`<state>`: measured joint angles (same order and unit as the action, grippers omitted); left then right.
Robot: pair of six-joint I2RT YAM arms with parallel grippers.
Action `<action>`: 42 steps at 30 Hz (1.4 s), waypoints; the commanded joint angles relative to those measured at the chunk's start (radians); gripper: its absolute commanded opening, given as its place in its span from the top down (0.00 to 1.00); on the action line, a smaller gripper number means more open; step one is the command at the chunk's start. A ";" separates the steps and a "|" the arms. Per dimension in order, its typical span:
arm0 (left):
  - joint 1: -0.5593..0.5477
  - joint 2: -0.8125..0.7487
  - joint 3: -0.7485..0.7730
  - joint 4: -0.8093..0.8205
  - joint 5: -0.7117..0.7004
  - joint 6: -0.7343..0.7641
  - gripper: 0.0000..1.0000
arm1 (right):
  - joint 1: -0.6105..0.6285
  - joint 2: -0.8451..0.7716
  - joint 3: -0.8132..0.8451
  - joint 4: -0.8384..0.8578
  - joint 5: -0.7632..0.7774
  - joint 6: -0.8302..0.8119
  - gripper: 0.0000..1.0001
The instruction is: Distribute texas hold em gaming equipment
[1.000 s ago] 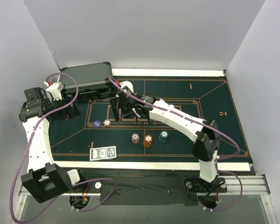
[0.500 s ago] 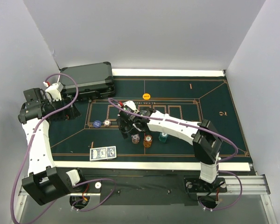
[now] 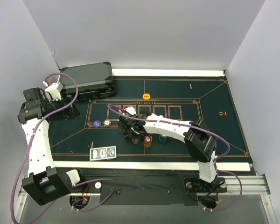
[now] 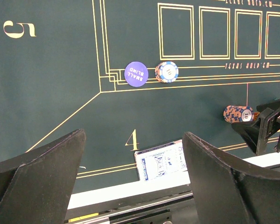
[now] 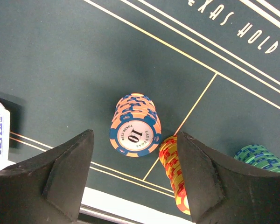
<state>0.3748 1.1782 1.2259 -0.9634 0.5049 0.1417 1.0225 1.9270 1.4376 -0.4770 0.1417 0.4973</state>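
Three chip stacks stand in a row on the green felt: orange-blue [image 3: 136, 138], red-yellow [image 3: 147, 140] and teal [image 3: 163, 138]. My right gripper [image 3: 129, 129] is open and empty, low over the orange-blue stack [image 5: 134, 130], which sits between its fingers without touching them. The red-yellow stack [image 5: 174, 173] leans by the right finger and the teal stack [image 5: 261, 157] is further right. Blue-backed cards [image 3: 103, 153] lie at the near edge. My left gripper [image 3: 67, 112] is open and empty, high at the left, and its view shows the cards [image 4: 161, 163].
The dark grey case [image 3: 87, 80] sits at the back left. A blue "small blind" disc [image 4: 136, 73] and a short stack of orange-blue chips [image 4: 166, 72] lie left of centre. A yellow disc [image 3: 146, 96] lies at the back middle. The white mat border [image 3: 177, 165] runs along the front.
My right gripper has swung from the back near the case down to the orange-blue stack. The yellow disc, unseen a second ago, now shows. The left arm has barely moved.
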 commanded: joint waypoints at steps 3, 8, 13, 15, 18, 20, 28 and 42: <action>0.006 -0.023 0.049 -0.005 0.001 0.006 0.04 | 0.010 0.003 -0.008 -0.003 0.001 0.018 0.38; 0.006 -0.026 0.046 -0.003 -0.003 0.009 0.04 | 0.008 0.015 -0.013 0.000 0.002 0.021 0.41; 0.004 -0.026 0.047 -0.003 -0.005 0.010 0.04 | 0.010 0.021 -0.020 0.002 0.004 0.021 0.41; 0.004 -0.026 0.052 -0.005 -0.003 0.010 0.04 | 0.010 0.024 -0.022 0.003 0.006 0.021 0.43; 0.006 -0.028 0.052 -0.003 -0.005 0.010 0.04 | 0.010 0.027 -0.022 0.002 0.004 0.020 0.43; 0.004 -0.028 0.052 -0.003 -0.005 0.010 0.04 | 0.008 0.032 -0.022 0.002 0.004 0.021 0.44; 0.006 -0.031 0.053 -0.001 -0.008 0.013 0.04 | 0.010 0.040 -0.028 0.002 -0.002 0.023 0.50; 0.007 -0.040 0.043 0.000 -0.008 0.016 0.04 | 0.011 0.009 -0.020 -0.014 -0.007 0.017 0.57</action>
<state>0.3748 1.1633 1.2312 -0.9634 0.4892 0.1425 1.0229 1.9686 1.4139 -0.4526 0.1337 0.5114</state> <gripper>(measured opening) 0.963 0.429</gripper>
